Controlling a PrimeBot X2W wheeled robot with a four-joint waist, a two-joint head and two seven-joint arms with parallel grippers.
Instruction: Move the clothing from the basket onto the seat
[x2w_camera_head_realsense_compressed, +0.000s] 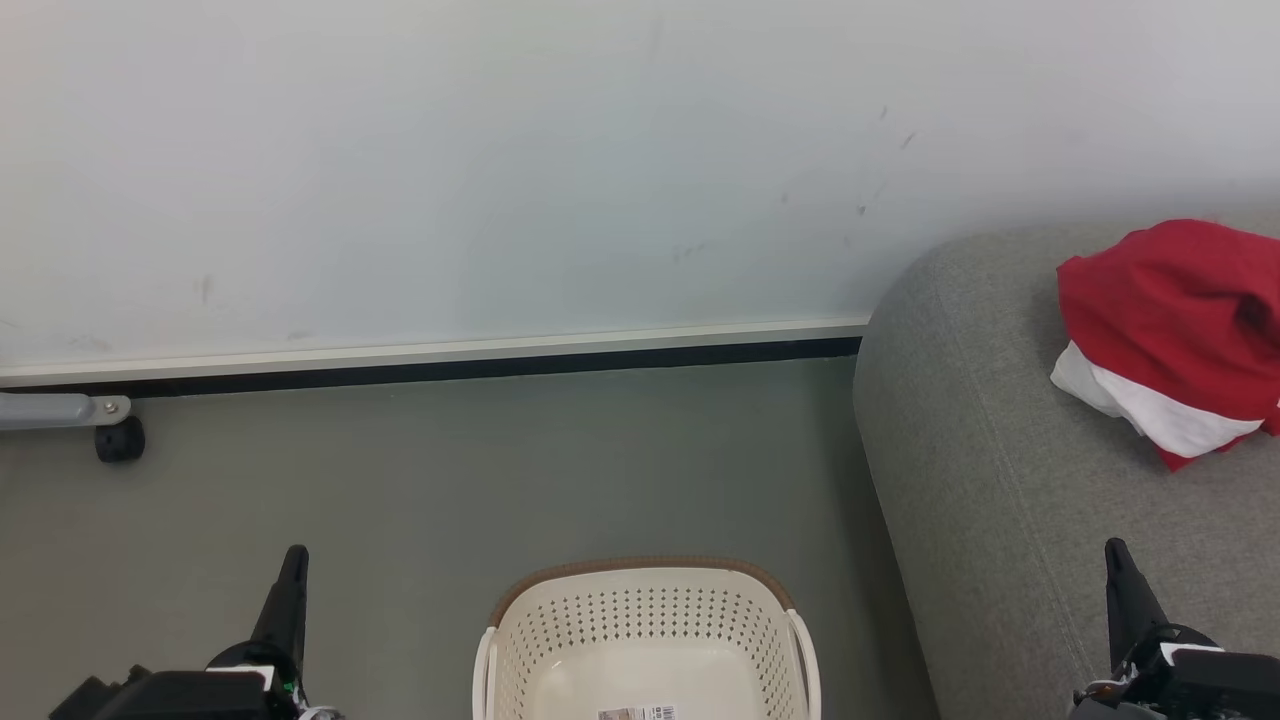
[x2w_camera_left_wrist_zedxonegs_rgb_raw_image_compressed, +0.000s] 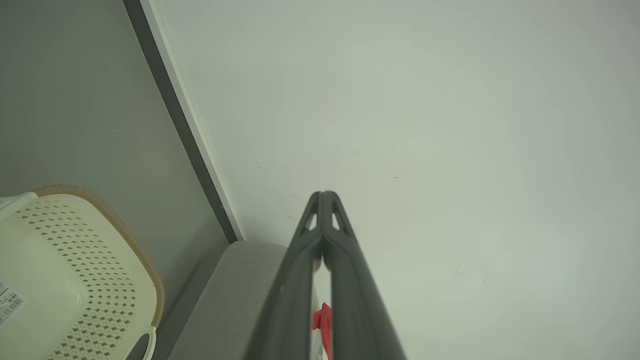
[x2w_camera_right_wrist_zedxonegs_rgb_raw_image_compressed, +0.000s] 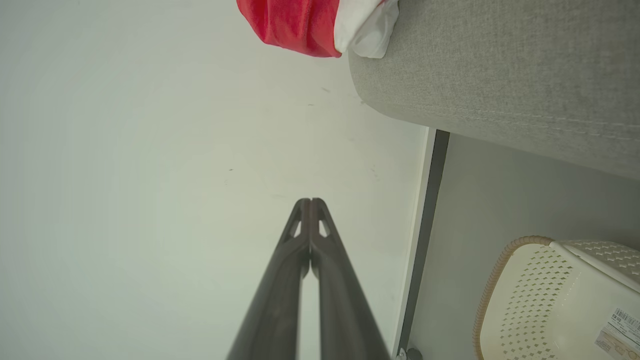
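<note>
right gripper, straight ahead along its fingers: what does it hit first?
Probably the pale wall: in the right wrist view the right gripper, fingers shut, aims at bare wall, off to the side of the clothing and the seat. Depth is unclear.

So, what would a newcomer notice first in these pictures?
The red and white clothing, heaped on the grey seat at the right. Next, the cream basket on the floor, bottom centre, its visible part holding no clothing. The left gripper and right gripper, both shut, sit at the lower corners.
</note>
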